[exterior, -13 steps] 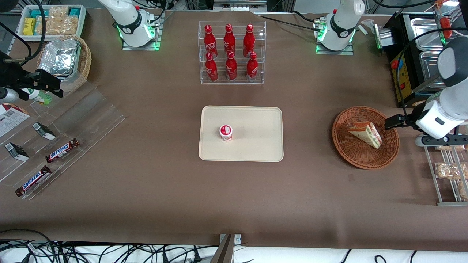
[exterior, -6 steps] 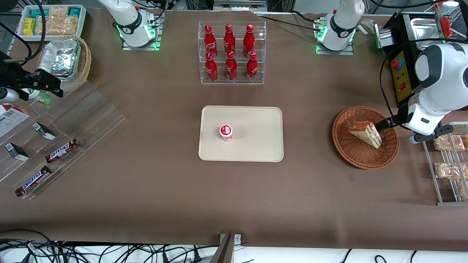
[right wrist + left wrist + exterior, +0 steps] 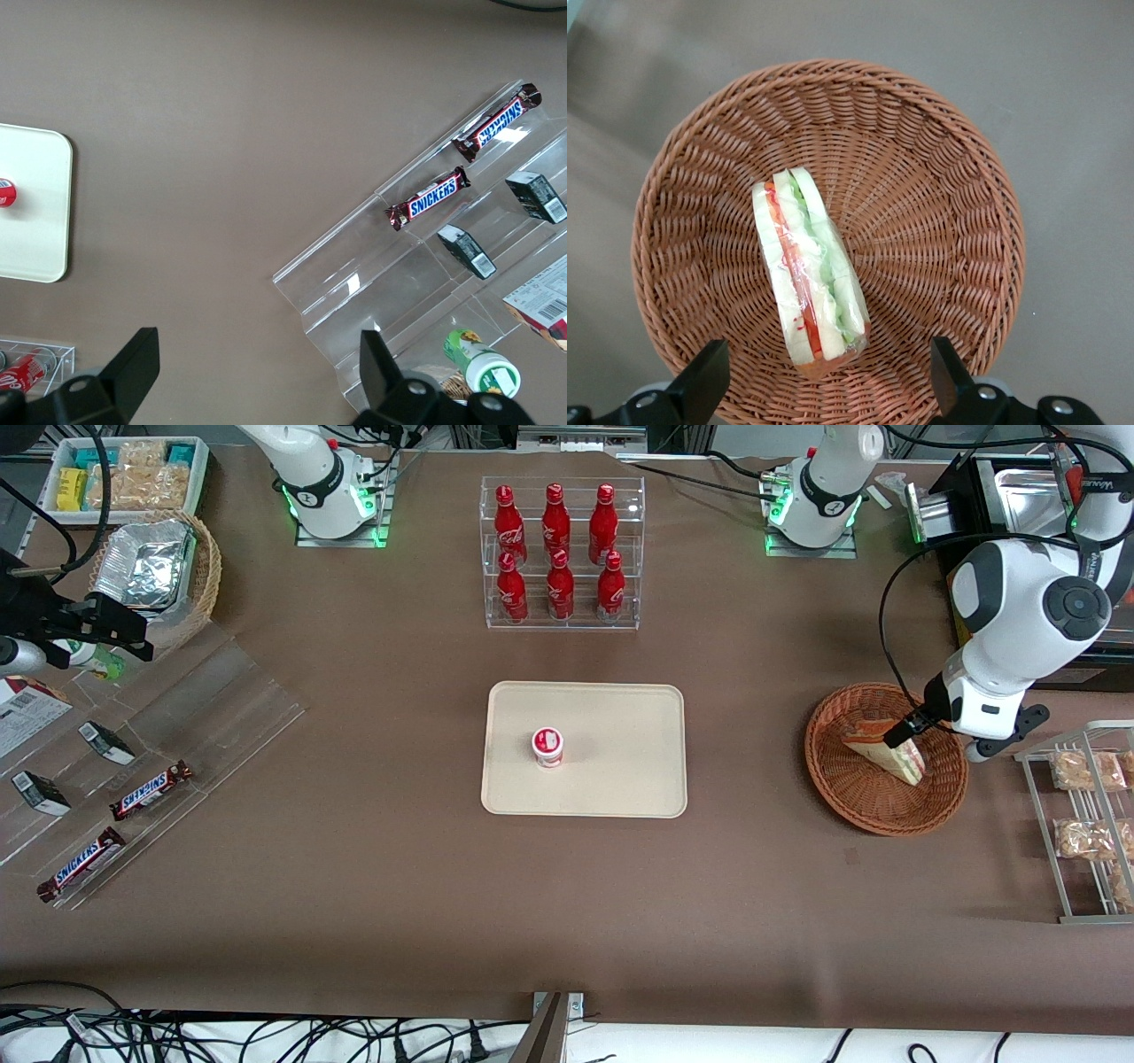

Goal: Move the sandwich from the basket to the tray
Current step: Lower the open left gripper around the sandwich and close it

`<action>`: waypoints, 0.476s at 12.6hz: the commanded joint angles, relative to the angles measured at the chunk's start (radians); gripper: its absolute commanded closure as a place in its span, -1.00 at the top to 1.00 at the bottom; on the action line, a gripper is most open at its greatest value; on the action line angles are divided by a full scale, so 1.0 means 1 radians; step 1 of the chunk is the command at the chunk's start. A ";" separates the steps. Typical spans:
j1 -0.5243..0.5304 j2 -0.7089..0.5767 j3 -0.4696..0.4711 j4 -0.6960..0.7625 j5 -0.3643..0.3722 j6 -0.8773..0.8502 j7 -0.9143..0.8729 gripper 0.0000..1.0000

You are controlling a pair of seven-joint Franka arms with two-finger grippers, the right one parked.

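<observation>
Our pincer [image 3: 904, 731] is hanging just over the round brown basket [image 3: 864, 802]. We are holding its two fingers [image 3: 709, 385] wide apart, and they are gripping nothing. One finger is showing on each side of the sandwich [image 3: 806, 274], with a gap between each finger and the sandwich.

We are seeing one sandwich, and it is lying in the basket with its red, green and white layers facing up at the wrist camera. It is the only thing in the basket.

We are using the tray [image 3: 620, 779] as the middle of our clock in the front view. The basket is sitting at 3 o'clock from it, well apart. The tray is carrying one small cup [image 3: 547, 746] with a red and white lid.

At 12 o'clock a clear rack [image 3: 562, 622] is holding six red bottles [image 3: 560, 553], three in each row, all standing up.

At 10 o'clock a paler basket [image 3: 209, 576] is holding shiny foil packs [image 3: 142, 562]. We cannot tell how many. Just past it, a white box [image 3: 200, 460] is holding bagged snacks.

At 9 o'clock a clear stand [image 3: 221, 700] is holding two Snickers bars [image 3: 151, 790] and two small dark boxes [image 3: 106, 742].

At 3 o'clock, past the brown basket, a wire shelf [image 3: 1063, 868] is holding snack bags [image 3: 1083, 837]. The edge of the view is cutting them off, so we are not counting them.
</observation>
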 commanded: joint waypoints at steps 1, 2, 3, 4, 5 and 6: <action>0.008 -0.025 -0.003 -0.037 0.021 0.029 -0.059 1.00; 0.008 -0.013 -0.003 -0.044 0.021 0.051 -0.094 1.00; 0.008 -0.005 -0.003 -0.052 0.023 0.069 -0.109 1.00; 0.008 0.003 -0.003 -0.063 0.023 0.087 -0.114 1.00; 0.008 0.009 -0.001 -0.075 0.021 0.110 -0.117 1.00; 0.011 0.015 -0.001 -0.090 0.023 0.138 -0.128 1.00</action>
